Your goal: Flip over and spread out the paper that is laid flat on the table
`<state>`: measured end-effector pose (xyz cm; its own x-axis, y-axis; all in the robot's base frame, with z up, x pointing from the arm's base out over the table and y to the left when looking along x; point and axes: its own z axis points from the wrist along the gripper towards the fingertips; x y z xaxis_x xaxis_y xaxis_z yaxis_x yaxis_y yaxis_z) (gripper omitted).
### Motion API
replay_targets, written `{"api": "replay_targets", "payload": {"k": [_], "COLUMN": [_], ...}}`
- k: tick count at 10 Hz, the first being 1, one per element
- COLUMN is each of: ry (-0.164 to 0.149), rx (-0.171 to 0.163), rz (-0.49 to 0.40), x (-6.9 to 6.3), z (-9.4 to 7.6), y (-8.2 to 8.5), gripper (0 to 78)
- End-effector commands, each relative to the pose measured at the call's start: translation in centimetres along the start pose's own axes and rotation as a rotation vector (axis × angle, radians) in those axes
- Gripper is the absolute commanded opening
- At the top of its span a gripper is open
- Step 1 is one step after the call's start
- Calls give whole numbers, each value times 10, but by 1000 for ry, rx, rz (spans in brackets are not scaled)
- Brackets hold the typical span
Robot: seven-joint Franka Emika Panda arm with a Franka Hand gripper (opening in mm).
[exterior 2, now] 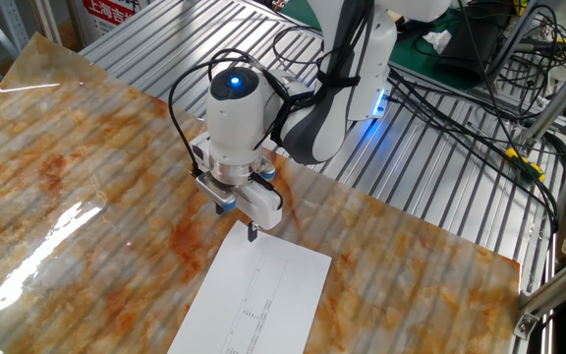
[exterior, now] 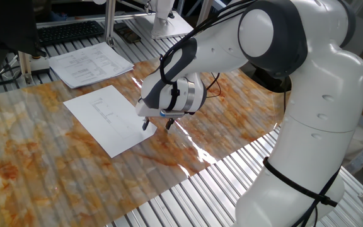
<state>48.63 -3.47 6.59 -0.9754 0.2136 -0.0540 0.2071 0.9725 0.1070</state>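
The paper (exterior: 106,118) lies flat on the table (exterior: 49,167), its faintly printed face up. It also shows in the other fixed view (exterior 2: 258,300). My gripper (exterior: 157,125) points down just above the paper's right edge. It is open with nothing between its fingers. In the other fixed view the gripper (exterior 2: 236,221) stands at the paper's far corner. One fingertip (exterior 2: 254,234) is at the paper's edge and the other is over the bare table (exterior 2: 77,147). I cannot tell whether a fingertip touches the paper.
A stack of densely printed pages (exterior: 90,63) lies on the metal slats behind the paper, with a keyboard (exterior: 71,30) farther back. Cables (exterior 2: 460,108) run over the slats beside the arm's base. The marbled sheet ends near the front right edge (exterior: 194,173).
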Motion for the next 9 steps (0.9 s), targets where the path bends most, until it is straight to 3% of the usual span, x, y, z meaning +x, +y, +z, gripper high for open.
{"api": "replay_targets", "payload": {"k": [1,5,6,9], "ry": [8,4,4,4], "rx": [-9,-3,-3,-3], "rz": [-1,-10,-10,-10], "x": [1,1,1,1], "z": [-1,-1,-1,-1], "y": [1,1,1,1], "gripper": [775,775,12,12]}}
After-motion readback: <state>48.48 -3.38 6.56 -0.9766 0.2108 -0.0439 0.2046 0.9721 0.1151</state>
